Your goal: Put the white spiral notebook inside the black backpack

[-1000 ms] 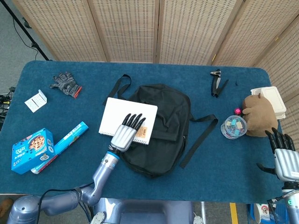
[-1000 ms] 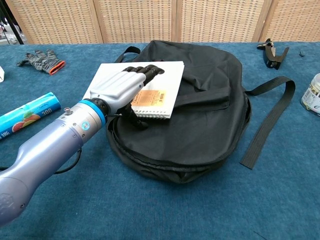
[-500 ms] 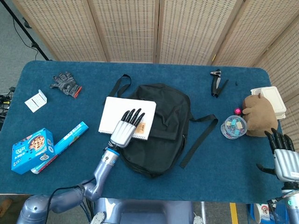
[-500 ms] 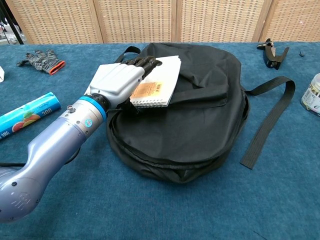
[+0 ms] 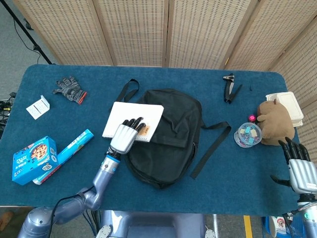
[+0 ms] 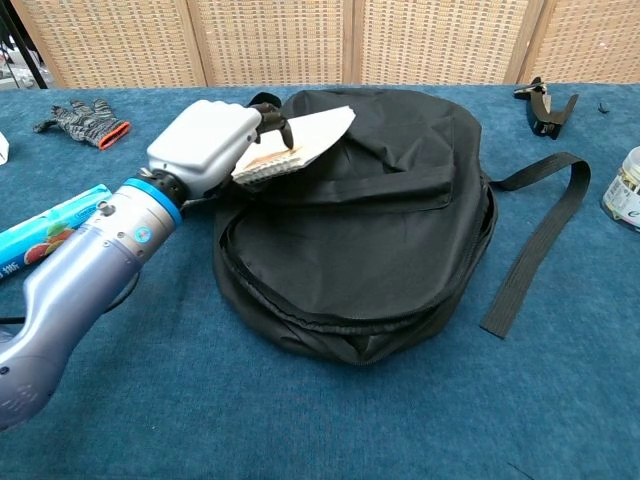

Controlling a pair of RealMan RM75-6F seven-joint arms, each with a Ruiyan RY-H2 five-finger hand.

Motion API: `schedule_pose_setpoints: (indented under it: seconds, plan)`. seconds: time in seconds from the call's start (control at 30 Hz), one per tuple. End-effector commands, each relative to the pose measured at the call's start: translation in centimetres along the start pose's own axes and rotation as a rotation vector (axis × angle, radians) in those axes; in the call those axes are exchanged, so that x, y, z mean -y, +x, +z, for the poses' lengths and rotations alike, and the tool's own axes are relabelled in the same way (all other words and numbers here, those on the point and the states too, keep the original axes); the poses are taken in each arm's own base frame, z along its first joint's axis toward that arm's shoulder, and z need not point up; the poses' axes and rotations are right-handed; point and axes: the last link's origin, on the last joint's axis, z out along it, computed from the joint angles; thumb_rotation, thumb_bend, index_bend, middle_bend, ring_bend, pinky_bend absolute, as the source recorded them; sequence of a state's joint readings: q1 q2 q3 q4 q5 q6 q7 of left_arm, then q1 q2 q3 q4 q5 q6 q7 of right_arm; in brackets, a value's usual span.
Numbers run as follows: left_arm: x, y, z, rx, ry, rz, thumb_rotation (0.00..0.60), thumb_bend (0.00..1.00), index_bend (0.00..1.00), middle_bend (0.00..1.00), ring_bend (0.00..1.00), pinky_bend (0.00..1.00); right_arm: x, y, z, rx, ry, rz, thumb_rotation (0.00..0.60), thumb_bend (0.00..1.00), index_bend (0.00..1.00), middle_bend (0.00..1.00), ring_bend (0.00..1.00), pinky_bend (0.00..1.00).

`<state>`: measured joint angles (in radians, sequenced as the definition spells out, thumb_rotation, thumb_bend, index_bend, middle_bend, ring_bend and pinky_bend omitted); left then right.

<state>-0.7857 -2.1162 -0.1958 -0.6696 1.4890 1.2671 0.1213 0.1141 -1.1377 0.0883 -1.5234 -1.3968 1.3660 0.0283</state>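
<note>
The white spiral notebook [image 5: 134, 115] [image 6: 308, 133] is tilted up over the left part of the black backpack [image 5: 171, 144] [image 6: 370, 250], spiral edge toward me. My left hand [image 5: 124, 137] [image 6: 205, 143] grips it at that near edge, fingers curled over the cover with the orange label. The backpack lies flat in the middle of the blue table, its zip running round the rim and its flap slack. My right hand [image 5: 299, 166] hovers at the table's right front corner, fingers apart and holding nothing.
A grey glove [image 5: 69, 89] [image 6: 82, 120] and a white card [image 5: 38, 106] lie far left. A blue box [image 5: 32, 158] and a blue roll [image 5: 72, 148] [image 6: 55, 228] sit front left. A black tool [image 5: 230, 87], a plush toy [image 5: 275, 121] and a round tub [image 5: 247, 135] are at right.
My left hand has closed on the notebook's spiral edge, lifted it off the backpack and drawn it left. The notebook went from lying flat to tilted. The right hand stayed put.
</note>
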Motion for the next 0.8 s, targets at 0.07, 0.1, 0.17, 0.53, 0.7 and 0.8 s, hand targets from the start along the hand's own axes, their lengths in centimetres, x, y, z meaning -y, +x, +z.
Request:
schedule_pose_setpoints:
  seconds: [0.07,0.1,0.17,0.53,0.7,0.8]
  plan:
    - [1.3,0.4,-0.6,-0.014,-0.007,0.021,0.6,0.47,0.52,0.42,0.45,0.56,0.3,-0.1,-0.1,0.016,0.019,-0.001,0.6,0.0,0.0,0.0,0.0,0.0]
    - [1.6,0.6,-0.7,-0.02,-0.009,0.027,0.6,0.48,0.53,0.43,0.46,0.57,0.5,-0.1,-0.1,0.021,0.027,0.0,0.6,0.0,0.0,0.0,0.0,0.0]
    - [2.4,1.2,-0.9,-0.032,-0.027,0.05,0.6,0.48,0.58,0.47,0.49,0.59,0.8,-0.2,-0.1,0.033,0.044,-0.002,0.6,0.0,0.0,0.0,0.0,0.0]
    - [5.3,4.6,-0.3,-0.083,-0.06,0.101,0.6,0.5,0.68,0.55,0.55,0.64,4.7,0.5,0.8,0.156,0.279,0.052,0.6,0.0,0.01,0.0,0.0,0.0]
    - [5.9,6.0,0.0,-0.079,-0.083,0.109,0.6,0.5,0.69,0.56,0.56,0.64,7.3,1.2,1.4,0.247,0.413,0.17,0.6,0.0,0.08,0.05,0.0,0.07]
    - [6.1,6.7,0.2,-0.077,-0.089,0.103,0.6,0.5,0.71,0.57,0.57,0.65,8.4,1.1,1.6,0.287,0.476,0.19,0.6,0.0,0.11,0.08,0.0,0.09]
